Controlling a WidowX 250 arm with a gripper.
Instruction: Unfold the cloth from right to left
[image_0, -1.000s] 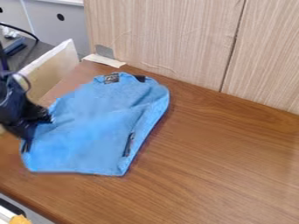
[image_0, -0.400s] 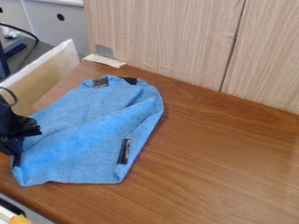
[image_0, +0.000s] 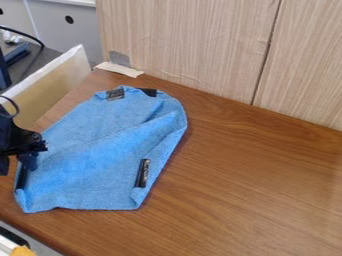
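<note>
At the left edge of the camera view, the black gripper (image_0: 16, 164) stands open over the cloth's left side, its fingers apart. Beneath and to the right of it lies the blue cloth (image_0: 100, 155) on the wooden table. A diagonal fold crosses the cloth from its upper right toward the lower left, and the right border is turned over in part. Dark patches show at its top, near its lower right edge and along its left edge. The gripper hides a bit of the left edge.
The brown table (image_0: 247, 185) extends to the right of the cloth. Behind it rises a wood-grain panel (image_0: 194, 45). A pale board (image_0: 57, 77) stands along the table's left side, and a strip of tape (image_0: 120, 69) lies at the back corner.
The cloth's left and lower edges have shifted left and toward the front, and its right edge slightly left. The gripper has moved left, then risen slightly and let go of the cloth.
</note>
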